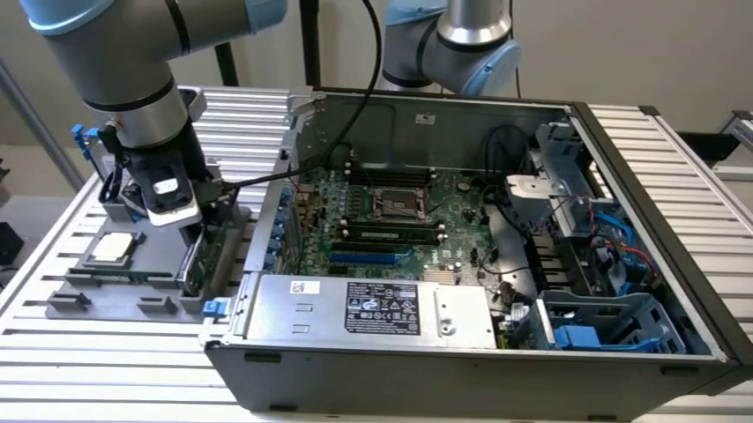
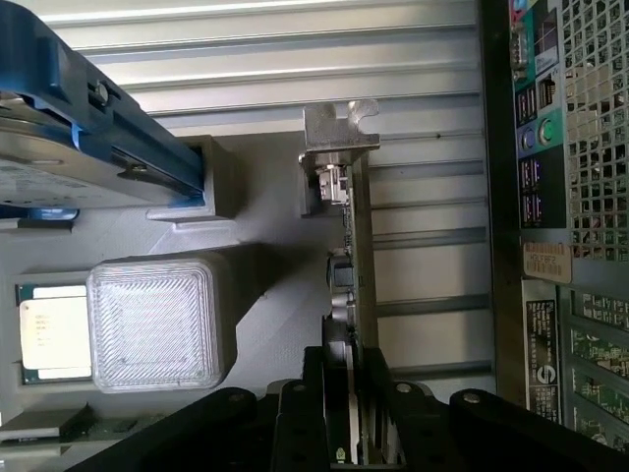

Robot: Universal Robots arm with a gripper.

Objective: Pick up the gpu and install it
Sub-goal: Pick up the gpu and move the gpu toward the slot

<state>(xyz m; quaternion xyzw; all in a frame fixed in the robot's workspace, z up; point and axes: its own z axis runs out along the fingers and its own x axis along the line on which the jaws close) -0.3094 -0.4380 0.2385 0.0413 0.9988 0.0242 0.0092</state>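
Observation:
The gpu [image 1: 197,257] stands on edge in a slot of the grey parts tray [image 1: 106,304], to the exterior view's left of the open computer case [image 1: 471,370]. In the wrist view the gpu [image 2: 358,256] appears edge-on, with its silver end bracket [image 2: 339,128] at the far end. My gripper [image 1: 194,233] comes straight down onto the card's top edge. Seen from the wrist, the gripper [image 2: 352,433] has one black finger pressed on each face of the card, shut on it. The card still sits in its tray slot.
On the same tray lie a square silver CPU chip [image 1: 115,247] and a hard drive with blue rails [image 2: 59,167]. Inside the case, the motherboard [image 1: 389,207] shows a blue card slot [image 1: 370,260]. The case's rear panel [image 2: 560,197] stands close beside the card.

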